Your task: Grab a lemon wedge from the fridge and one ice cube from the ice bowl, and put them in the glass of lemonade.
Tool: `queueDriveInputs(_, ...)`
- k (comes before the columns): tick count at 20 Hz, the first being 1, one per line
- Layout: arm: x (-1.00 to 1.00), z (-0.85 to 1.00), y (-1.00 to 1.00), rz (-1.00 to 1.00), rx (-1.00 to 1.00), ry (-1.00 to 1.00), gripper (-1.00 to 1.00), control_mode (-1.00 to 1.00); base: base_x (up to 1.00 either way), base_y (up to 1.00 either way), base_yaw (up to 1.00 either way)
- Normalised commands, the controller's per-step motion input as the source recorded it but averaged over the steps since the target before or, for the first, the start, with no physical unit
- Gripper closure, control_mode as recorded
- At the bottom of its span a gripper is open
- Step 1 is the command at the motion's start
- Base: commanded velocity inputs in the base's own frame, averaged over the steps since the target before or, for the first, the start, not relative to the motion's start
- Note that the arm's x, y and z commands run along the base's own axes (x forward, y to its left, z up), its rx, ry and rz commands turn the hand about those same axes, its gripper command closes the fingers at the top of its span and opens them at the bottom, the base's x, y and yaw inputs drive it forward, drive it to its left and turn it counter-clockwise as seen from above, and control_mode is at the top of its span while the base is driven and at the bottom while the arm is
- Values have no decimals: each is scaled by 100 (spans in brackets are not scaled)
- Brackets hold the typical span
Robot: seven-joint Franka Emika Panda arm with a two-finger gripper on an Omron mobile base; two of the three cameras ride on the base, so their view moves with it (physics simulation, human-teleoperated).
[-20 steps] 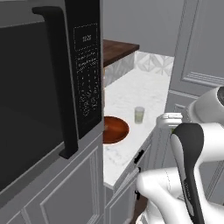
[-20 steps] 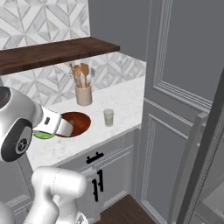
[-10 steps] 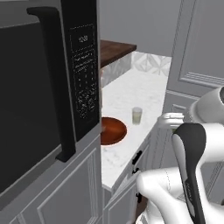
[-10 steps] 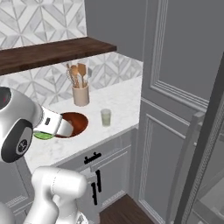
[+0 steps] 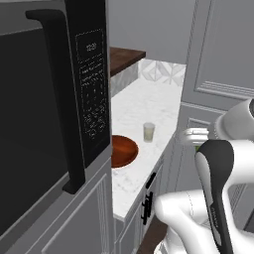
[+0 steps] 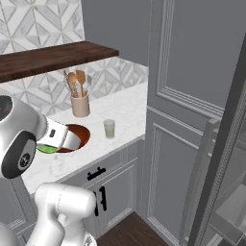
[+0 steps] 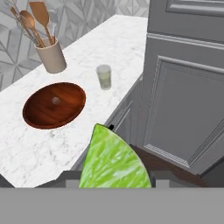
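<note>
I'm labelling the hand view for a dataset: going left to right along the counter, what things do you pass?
Wooden bowl with a small ice cube in it → beige crock of wooden spoons → glass of lemonade.

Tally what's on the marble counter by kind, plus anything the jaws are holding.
Wooden bowl: 1
Ice cube in the bowl: 1
Glass of lemonade: 1
Beige crock of wooden spoons: 1
Lemon wedge, held in the jaws off the counter: 1
Total: 5

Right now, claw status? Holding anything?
Claw: closed on the lemon wedge, held out beyond the counter's front edge, short of the glass of lemonade.
</note>
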Motion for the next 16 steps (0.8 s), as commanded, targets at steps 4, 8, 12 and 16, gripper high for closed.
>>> queueDriveInputs(4,0,0,0,0,0,0,100,100,74,0,-23)
queueDriveInputs(8,0,0,0,0,0,0,100,100,2,-2,-1)
queueDriveInputs(12,0,0,0,0,0,0,100,100,0,0,0)
queueDriveInputs(16,15,0,0,1,0,2,100,-100,11,0,0)
